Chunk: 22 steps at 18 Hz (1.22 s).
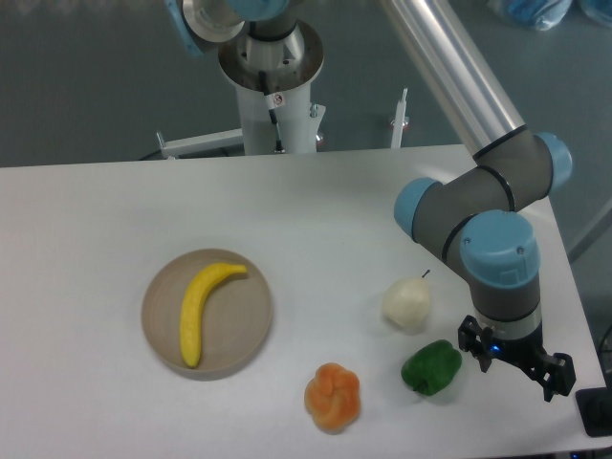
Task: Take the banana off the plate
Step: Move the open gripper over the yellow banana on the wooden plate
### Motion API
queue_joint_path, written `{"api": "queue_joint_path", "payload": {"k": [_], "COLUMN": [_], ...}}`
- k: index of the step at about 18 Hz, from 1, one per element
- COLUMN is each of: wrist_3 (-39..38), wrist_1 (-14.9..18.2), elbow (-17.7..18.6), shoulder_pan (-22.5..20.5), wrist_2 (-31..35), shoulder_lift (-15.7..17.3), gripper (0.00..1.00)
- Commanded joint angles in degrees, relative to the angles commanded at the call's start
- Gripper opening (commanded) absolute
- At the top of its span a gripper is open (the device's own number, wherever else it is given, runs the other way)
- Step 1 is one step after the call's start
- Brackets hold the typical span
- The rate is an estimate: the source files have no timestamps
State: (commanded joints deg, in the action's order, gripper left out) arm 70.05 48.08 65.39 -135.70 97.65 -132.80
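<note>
The yellow banana lies on the round tan plate at the left middle of the table, its stem end pointing up and right. My gripper hangs at the far right near the table's front edge, far from the plate. Its black fingers stand apart and hold nothing. It is just right of a green pepper.
A green pepper, a pale cream pear-like fruit and a lumpy orange fruit lie between the plate and the gripper. The arm's base stands behind the table's back edge. The table's right edge is close to the gripper.
</note>
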Motion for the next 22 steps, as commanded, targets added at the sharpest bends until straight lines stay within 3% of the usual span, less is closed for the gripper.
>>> {"api": "queue_joint_path", "payload": {"k": [14,17,22], "wrist_3": [-2.98,-5.52,-16.51], "wrist_1": [0.09,0.44,2.54], "elbow": [0.97,4.20,12.64], "shoulder_pan": [0.79,1.49,1.84], "wrist_2": [-0.17,-0.18,0.00], "shoulder_lift": [1.75,4.82,12.29], "gripper": [1.00,1.00,1.00]}}
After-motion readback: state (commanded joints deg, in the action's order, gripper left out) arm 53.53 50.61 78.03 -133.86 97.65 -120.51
